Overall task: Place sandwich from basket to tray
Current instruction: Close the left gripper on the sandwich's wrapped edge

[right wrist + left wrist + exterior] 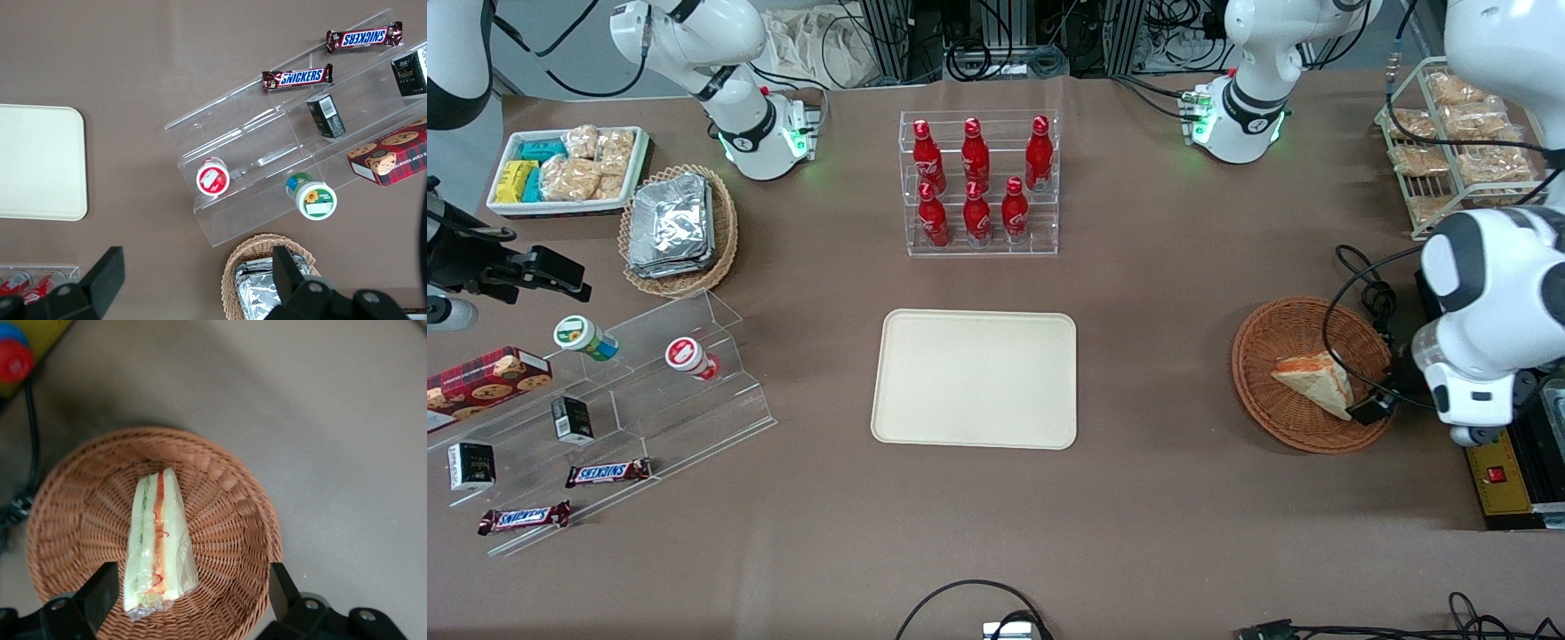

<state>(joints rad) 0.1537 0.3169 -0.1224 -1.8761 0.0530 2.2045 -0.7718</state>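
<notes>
- The gripper hangs well above the basket, fingers spread wide and holding nothing; one finger sits beside the sandwich's wide end, the other over the rim.
- The sandwich lies in the basket, filling edge facing up at the wrist camera, at the working arm's end of the table.
- It is likely light and soft (the clear wrap looks slippery), so a gentle pinch across the bread faces near the wide end seems best.
- The tray lies bare, well apart at mid-table.
</notes>
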